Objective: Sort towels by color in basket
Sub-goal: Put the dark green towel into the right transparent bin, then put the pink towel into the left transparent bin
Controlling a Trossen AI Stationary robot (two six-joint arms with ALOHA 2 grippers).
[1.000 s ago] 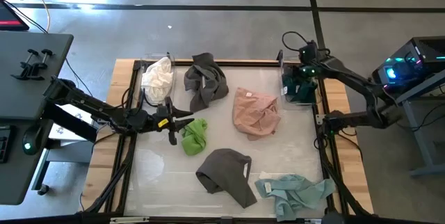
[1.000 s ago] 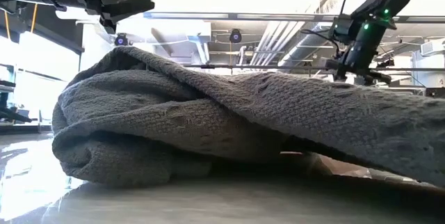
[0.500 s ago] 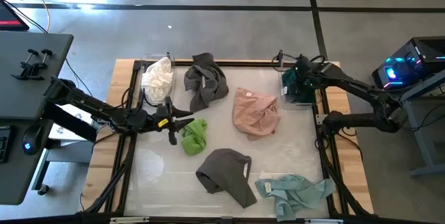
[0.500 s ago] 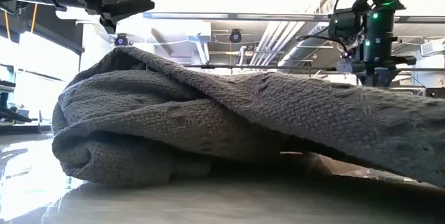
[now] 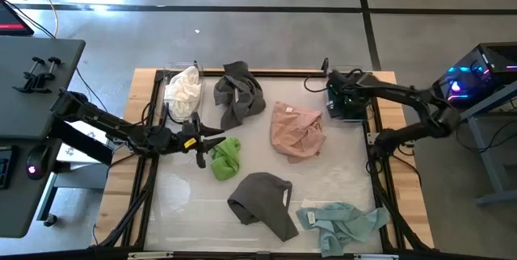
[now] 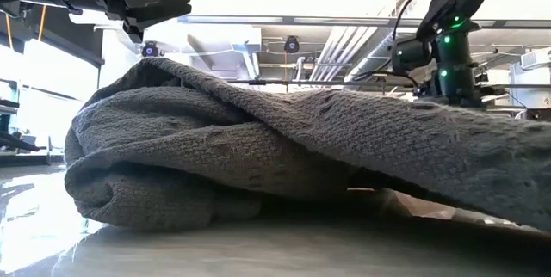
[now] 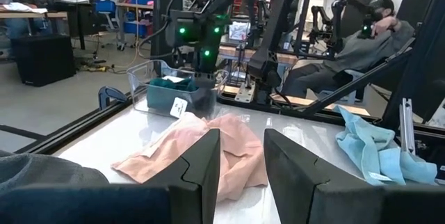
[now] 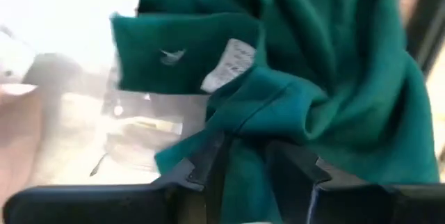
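My right gripper [image 5: 338,102] is down in the clear basket [image 5: 365,119] at the table's far right corner, shut on the dark teal towel [image 8: 327,78]. My left gripper [image 5: 202,143] hovers open just left of the lime green towel [image 5: 226,157], touching nothing. On the table lie a cream towel [image 5: 183,89], a dark grey towel [image 5: 238,94], a pink towel [image 5: 297,128], a second dark grey towel [image 5: 262,203] and a pale mint towel [image 5: 343,224]. The left wrist view looks across the pink towel [image 7: 201,154] to the basket [image 7: 149,88]. My right gripper pinches a raised fold of the dark teal towel [image 8: 243,123] between its two fingers, coming from above and pointing down into the basket. The rest of the towel, with its white label [image 8: 229,64], lies bunched on the basket floor.
A black frame [image 5: 153,131] edges the work area. The near dark grey towel [image 6: 258,156] fills the low view and hides most of the table. A person [image 7: 348,46] sits beyond the table's right side. Bare table lies near the near left corner [image 5: 182,203].
My right gripper has come down into the basket, shifting toward the table's near side and turning at the wrist. The dark teal towel still lies bunched in the basket.
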